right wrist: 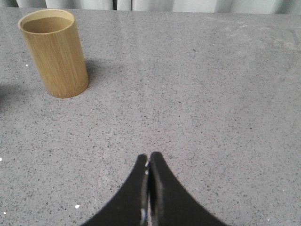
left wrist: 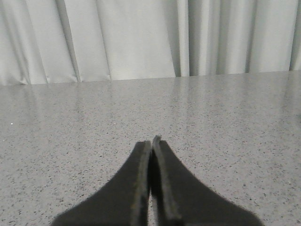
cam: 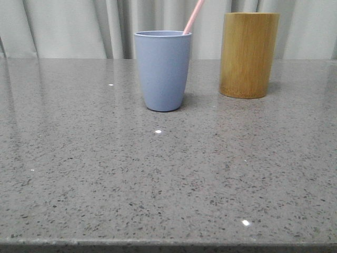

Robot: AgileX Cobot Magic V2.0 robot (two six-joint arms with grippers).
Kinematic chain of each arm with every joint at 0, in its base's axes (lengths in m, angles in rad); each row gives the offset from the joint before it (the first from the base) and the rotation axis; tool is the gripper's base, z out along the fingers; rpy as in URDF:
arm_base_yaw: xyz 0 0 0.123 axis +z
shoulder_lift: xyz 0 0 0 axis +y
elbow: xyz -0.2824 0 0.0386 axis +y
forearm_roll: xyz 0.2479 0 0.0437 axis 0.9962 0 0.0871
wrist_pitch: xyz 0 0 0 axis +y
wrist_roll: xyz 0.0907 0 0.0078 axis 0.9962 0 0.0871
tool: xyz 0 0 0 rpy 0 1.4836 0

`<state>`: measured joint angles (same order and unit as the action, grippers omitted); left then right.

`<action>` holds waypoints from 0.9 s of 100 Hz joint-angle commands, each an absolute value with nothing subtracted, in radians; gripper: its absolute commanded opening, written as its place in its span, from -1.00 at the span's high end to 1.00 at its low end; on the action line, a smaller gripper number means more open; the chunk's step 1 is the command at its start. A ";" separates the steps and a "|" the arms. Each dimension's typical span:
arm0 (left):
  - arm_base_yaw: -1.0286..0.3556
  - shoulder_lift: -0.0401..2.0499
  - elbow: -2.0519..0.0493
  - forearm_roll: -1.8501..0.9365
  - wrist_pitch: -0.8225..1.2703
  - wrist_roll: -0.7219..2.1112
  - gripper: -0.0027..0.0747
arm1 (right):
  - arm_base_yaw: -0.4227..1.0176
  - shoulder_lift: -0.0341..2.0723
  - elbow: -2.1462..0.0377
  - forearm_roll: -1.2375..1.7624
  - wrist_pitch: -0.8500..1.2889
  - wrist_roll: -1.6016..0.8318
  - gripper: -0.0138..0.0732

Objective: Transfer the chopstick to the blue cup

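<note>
Behind centre on the grey speckled table (cam: 105,184): blue cup (cam: 162,71), upright, tapered, no handle; chopstick (cam: 192,17), pale pink, standing inside it, leaning over the rim on the side toward the bamboo cup and running out of the top of the front view; its lower end hidden by the cup wall. Bamboo cup (cam: 247,55): upright, near the blue cup but apart from it; interior seen from the right wrist view (right wrist: 54,52), nothing visible inside.

Status, by judgement: transfer looks complete; step in hand is retreat and rest. To do it well: keep both arms low and clear of the two cups; avoid sweeping near the leaning stick, which a light knock could tip along with its cup; no re-grasp appears needed.

Left gripper (left wrist: 151,143): jaws pressed together, nothing between them, touching nothing; bare table and curtain (left wrist: 141,37) ahead of it.

Right gripper (right wrist: 148,157): jaws likewise closed on nothing, hovering over open table, well apart from the bamboo cup.
</note>
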<state>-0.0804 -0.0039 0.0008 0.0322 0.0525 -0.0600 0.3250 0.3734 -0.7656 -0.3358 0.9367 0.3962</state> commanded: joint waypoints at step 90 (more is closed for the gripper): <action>-0.078 -0.039 0.011 0.033 -0.036 -0.069 0.98 | 0.315 0.303 -0.685 -0.347 0.814 0.337 0.96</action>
<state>-0.0804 -0.0039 0.0008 0.0322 0.0525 -0.0600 0.3250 0.3335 -0.7046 -0.3358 0.9248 0.3744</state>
